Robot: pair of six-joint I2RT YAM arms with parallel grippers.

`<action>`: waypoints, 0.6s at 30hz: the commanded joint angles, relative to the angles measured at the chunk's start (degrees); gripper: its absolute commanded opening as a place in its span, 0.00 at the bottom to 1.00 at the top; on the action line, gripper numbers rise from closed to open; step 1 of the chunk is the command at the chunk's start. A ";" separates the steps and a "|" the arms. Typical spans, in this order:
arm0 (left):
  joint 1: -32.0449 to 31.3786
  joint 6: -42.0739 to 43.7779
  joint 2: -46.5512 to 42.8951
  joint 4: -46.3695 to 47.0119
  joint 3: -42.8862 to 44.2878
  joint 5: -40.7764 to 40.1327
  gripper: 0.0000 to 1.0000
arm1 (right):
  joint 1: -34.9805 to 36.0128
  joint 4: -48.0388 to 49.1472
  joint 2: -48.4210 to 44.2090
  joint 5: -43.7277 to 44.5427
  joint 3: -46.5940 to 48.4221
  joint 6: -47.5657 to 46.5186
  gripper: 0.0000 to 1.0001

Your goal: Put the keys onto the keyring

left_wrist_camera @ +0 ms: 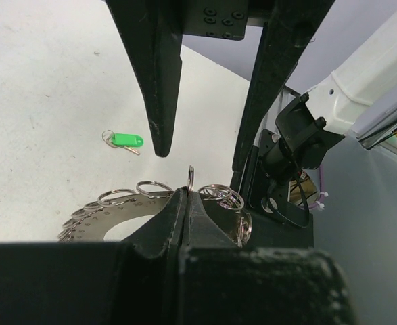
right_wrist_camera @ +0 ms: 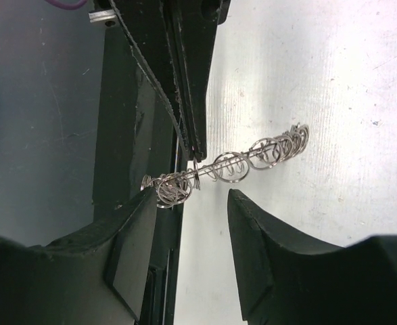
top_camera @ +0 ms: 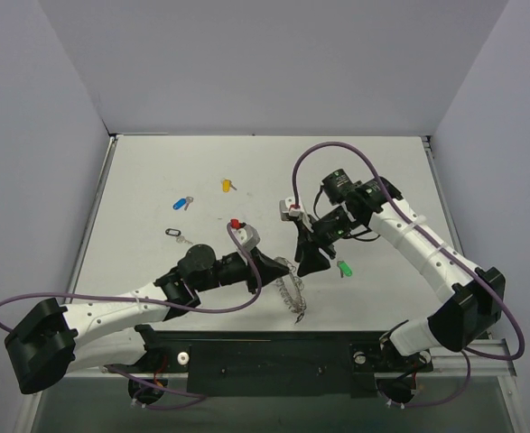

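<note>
- Our left end effector (left_wrist_camera: 188, 195) pinches shut on the keyring (left_wrist_camera: 110, 211) at its edge.
- Our right end effector (right_wrist_camera: 203, 203) stands open and empty, the keyring just ahead of it.
- The green key (left_wrist_camera: 126, 141) lies on the worktop (left_wrist_camera: 42, 74) near it.

Can see keyring (left_wrist_camera: 107, 215) rim behind pinched tips of left gripper (left_wrist_camera: 188, 193). Crops fingers of right gripper (left_wrist_camera: 199, 159) at frame top. Can't resolve green key (top_camera: 344, 268) blade from above.

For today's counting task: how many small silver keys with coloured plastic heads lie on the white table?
4. The yellow-headed key lies farthest back; the blue-headed key left of it; the black-headed key nearer, at left; the green-headed key right of centre. Others may be hidden.
</note>
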 commanded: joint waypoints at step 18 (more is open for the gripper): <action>-0.02 -1.43 -2.10 7.38 -0.57 -1.19 0.00 | 2.42 -1.01 2.42 -2.38 0.59 -2.19 0.12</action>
